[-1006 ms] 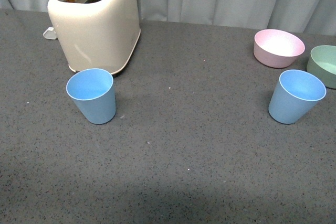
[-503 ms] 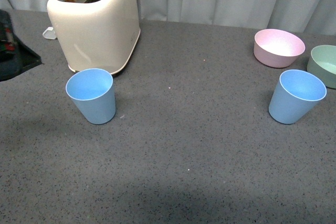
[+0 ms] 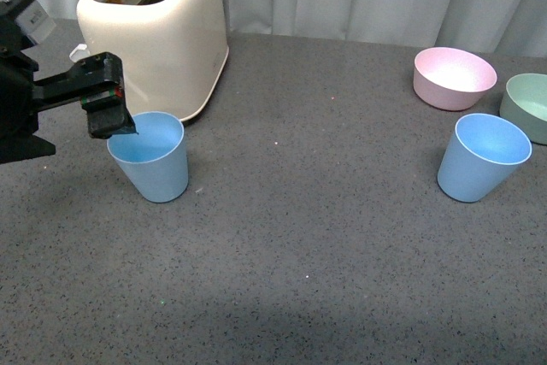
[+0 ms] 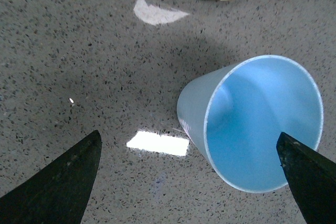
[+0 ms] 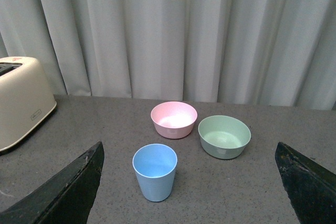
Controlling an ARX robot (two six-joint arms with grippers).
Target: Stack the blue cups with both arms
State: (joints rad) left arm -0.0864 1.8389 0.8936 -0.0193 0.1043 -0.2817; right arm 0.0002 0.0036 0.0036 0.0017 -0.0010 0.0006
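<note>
The left gripper (image 4: 189, 182), jaws spread wide, hangs over the left blue cup (image 3: 152, 158), upright on the table (image 3: 299, 237) just before the toaster (image 3: 162, 36), while the right gripper (image 5: 189, 192), equally wide, hangs back from the right blue cup (image 3: 480, 158), upright before the pink bowl (image 3: 453, 79) and green bowl (image 3: 530, 107).

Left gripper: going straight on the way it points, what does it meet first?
Likely the left blue cup: the wrist view shows it between the left gripper's open fingers, nearer one, which may catch the rim. Depth unclear.
</note>
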